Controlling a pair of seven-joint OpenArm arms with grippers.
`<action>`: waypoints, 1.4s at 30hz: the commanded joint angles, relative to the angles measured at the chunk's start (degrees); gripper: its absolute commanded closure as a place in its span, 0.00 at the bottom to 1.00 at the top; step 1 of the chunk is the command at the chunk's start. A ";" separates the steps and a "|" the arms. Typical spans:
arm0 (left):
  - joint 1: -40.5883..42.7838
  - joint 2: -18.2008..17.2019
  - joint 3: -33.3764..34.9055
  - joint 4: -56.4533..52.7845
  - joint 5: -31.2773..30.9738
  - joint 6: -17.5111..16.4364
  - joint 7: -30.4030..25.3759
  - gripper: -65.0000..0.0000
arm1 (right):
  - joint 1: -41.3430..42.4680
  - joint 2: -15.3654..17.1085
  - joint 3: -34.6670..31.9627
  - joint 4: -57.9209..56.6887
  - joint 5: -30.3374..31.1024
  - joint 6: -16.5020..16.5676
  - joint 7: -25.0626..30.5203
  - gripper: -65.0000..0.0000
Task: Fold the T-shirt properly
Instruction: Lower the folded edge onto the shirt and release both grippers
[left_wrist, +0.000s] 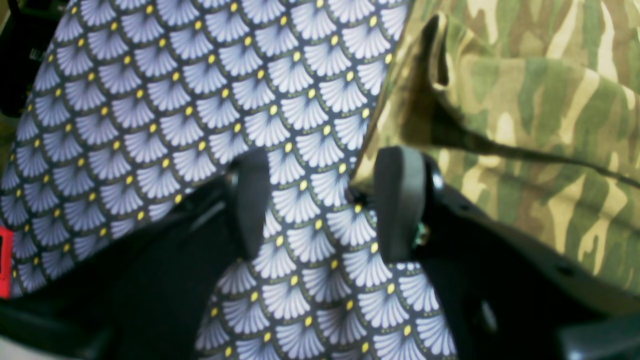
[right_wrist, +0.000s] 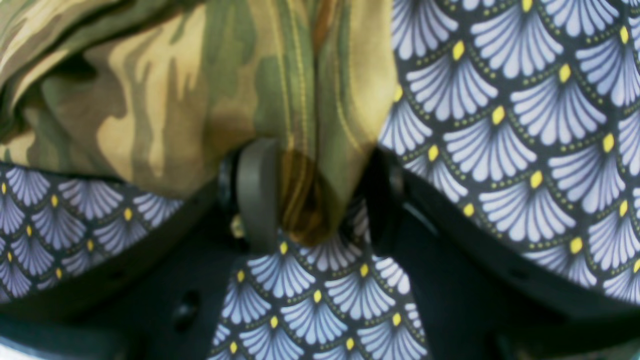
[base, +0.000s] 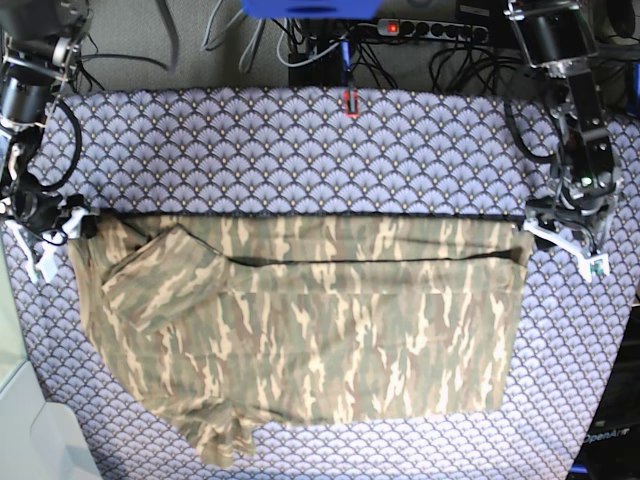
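The camouflage T-shirt (base: 300, 320) lies flat across the table, its upper part folded down, with one sleeve (base: 160, 275) lying on top at the left. My left gripper (left_wrist: 322, 205) is open over the tablecloth, and the shirt's corner lies below its right finger (left_wrist: 400, 200). In the base view this gripper (base: 560, 235) sits at the shirt's upper right corner. My right gripper (right_wrist: 317, 197) is open, with a bunched hem of the shirt (right_wrist: 310, 165) lying loosely between its fingers (right_wrist: 257, 192). In the base view it (base: 62, 225) is at the upper left corner.
The purple-white scallop tablecloth (base: 300, 150) covers the whole table. Cables and a power strip (base: 430, 30) lie behind the far edge. A red marker (base: 350, 100) sits at the far edge's middle. Both arm bases (base: 560, 40) stand at the back corners.
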 joint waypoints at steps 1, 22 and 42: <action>-0.75 -0.68 -0.16 0.69 0.19 0.14 -0.99 0.49 | 0.83 0.81 0.26 0.78 0.52 0.03 0.16 0.60; -3.39 2.14 1.07 -8.28 0.28 0.14 -6.53 0.49 | 0.83 0.46 0.26 0.78 0.52 0.03 0.34 1.00; -5.76 2.14 3.88 -16.10 0.28 0.14 -10.93 0.64 | 0.74 0.46 0.09 0.78 0.43 0.03 0.16 1.00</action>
